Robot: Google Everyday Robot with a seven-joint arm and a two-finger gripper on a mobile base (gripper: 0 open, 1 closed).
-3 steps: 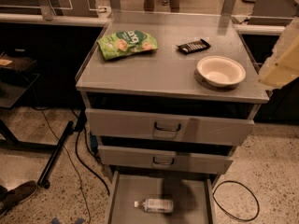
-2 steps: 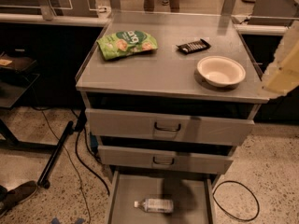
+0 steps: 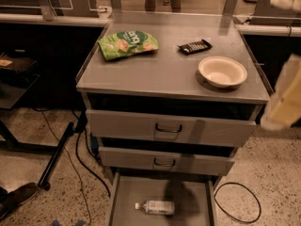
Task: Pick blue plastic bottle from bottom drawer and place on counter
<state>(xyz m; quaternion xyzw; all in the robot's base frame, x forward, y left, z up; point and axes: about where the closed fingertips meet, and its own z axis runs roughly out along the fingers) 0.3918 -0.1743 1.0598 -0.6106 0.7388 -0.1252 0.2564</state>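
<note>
Bottle point(image 3: 155, 207) lying on its side inside open drawer point(image 3: 123, 197), cap toward drawer's left; gripper point(image 3: 284, 95) high above drawer's right side, jaws open.

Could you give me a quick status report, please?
Pincer at right edge beside counter, well above bottom drawer. Blue plastic bottle lies on its side in that open drawer. Nothing covering it.

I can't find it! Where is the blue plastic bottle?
The blue plastic bottle lies in the open bottom drawer, bottom centre; the gripper is far right, beside the counter.
</note>
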